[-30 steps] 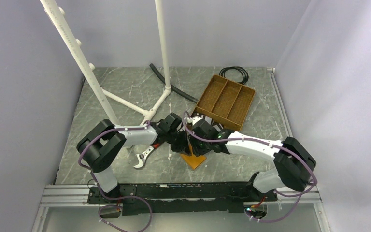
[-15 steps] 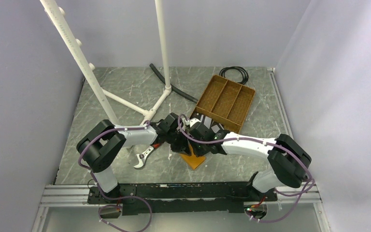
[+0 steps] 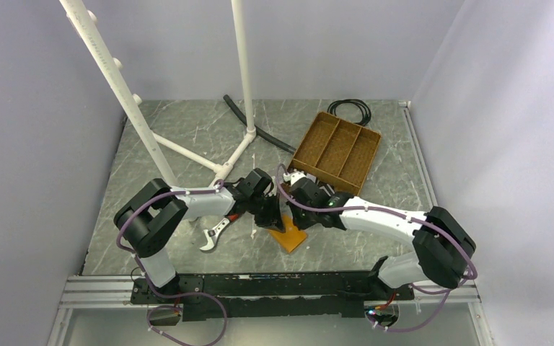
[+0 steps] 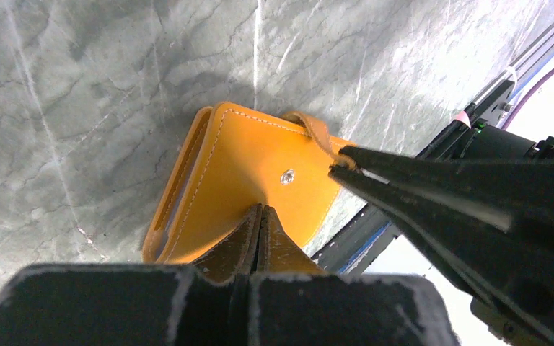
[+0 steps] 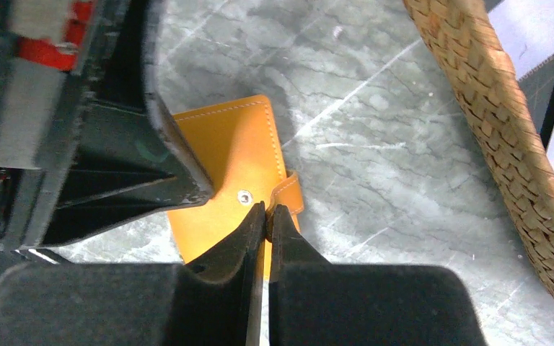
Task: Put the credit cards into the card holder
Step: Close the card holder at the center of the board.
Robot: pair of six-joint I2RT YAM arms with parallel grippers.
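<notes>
The card holder (image 3: 291,236), an orange-tan wallet with a metal snap (image 4: 287,176), lies folded flat on the marble table between both arms. My left gripper (image 4: 261,210) is shut, its tips resting on the holder's face near the snap, with nothing between the fingers. My right gripper (image 5: 267,213) is shut on the holder's strap tab (image 5: 290,193) at its edge; in the left wrist view its fingertips (image 4: 346,164) pinch the strap (image 4: 316,132). The top view shows both grippers, left (image 3: 269,218) and right (image 3: 286,211), meeting over the holder. Pale, card-like pieces show in the near part of the brown tray.
A brown divided tray (image 3: 336,152) stands behind the right arm, its woven wall (image 5: 490,108) close to my right gripper. A red-handled wrench (image 3: 213,235) lies left of the holder. A white pipe frame (image 3: 187,153), a black hose (image 3: 258,132) and a coiled cable (image 3: 350,108) sit farther back.
My right gripper has closed from part open onto the card holder's strap. The left gripper stays shut on the holder's face; the holder has not visibly moved.
</notes>
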